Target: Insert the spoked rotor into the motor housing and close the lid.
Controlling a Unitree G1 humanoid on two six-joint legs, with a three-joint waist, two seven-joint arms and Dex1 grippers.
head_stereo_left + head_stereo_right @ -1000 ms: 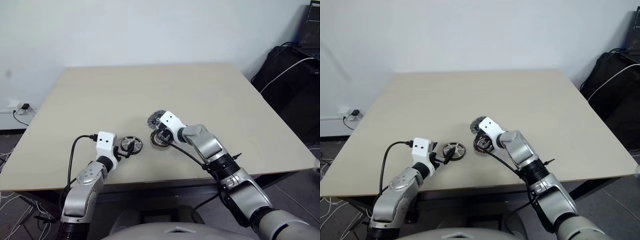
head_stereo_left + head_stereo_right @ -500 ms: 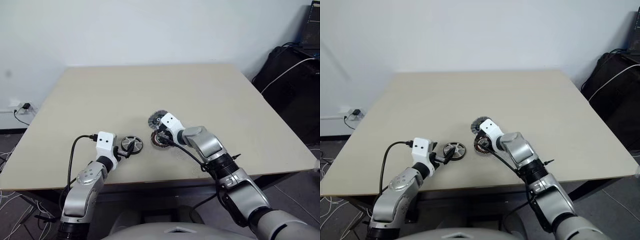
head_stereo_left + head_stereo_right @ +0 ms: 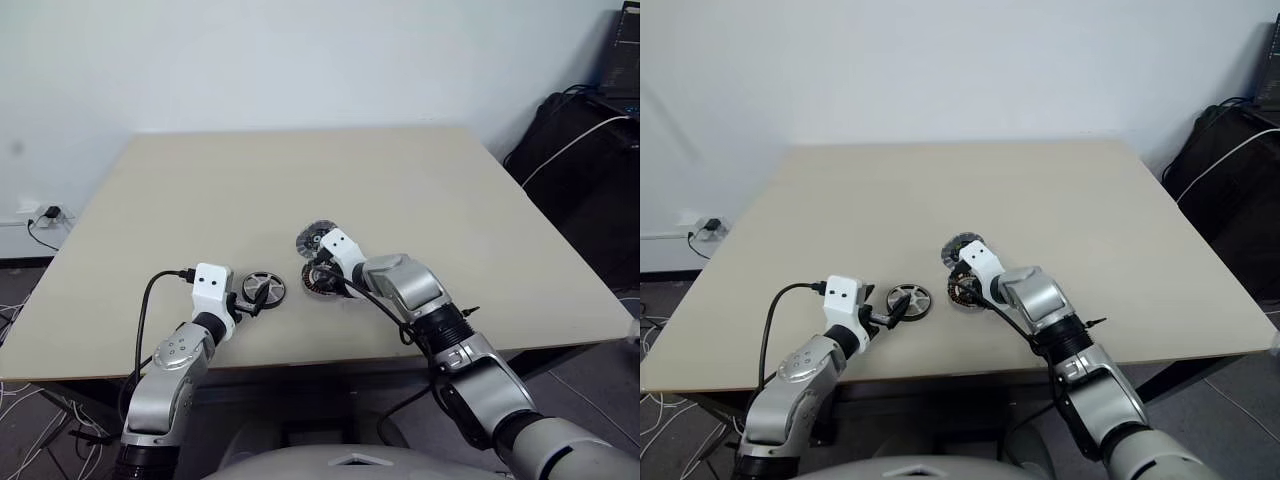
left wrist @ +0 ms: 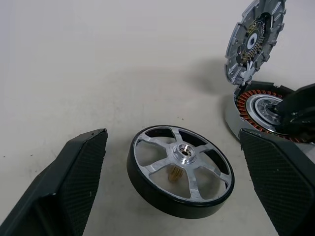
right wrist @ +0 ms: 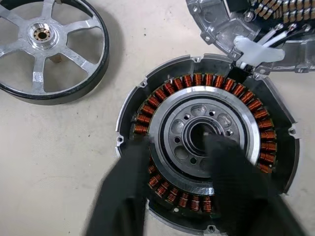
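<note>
My left gripper (image 4: 172, 191) sits spread as wide as it goes, holding nothing; its two black textured fingers (image 4: 74, 182) flank the spoked rotor (image 4: 179, 169) without touching it; the rotor lies flat on the table (image 3: 300, 180), a dark rim around bright silver spokes and a small hub with a brassy bore. My right gripper (image 5: 179, 189) is partly closed, fingers a narrow gap apart, tips down on the motor housing (image 5: 206, 142); one fingertip rests over the copper windings, the other over the silver inner ring near the central hole; I cannot tell whether it actually pinches anything. The housing is a round grey shell ringed with radial copper coils, lying flat just beside the rotor. The lid (image 4: 253, 39) stands tilted up from the housing's far edge, a ribbed silver-grey disc showing small parts on its inner face, joined by pale wires. The tabletop is plain beige, matte; I can read no writing anywhere.
</note>
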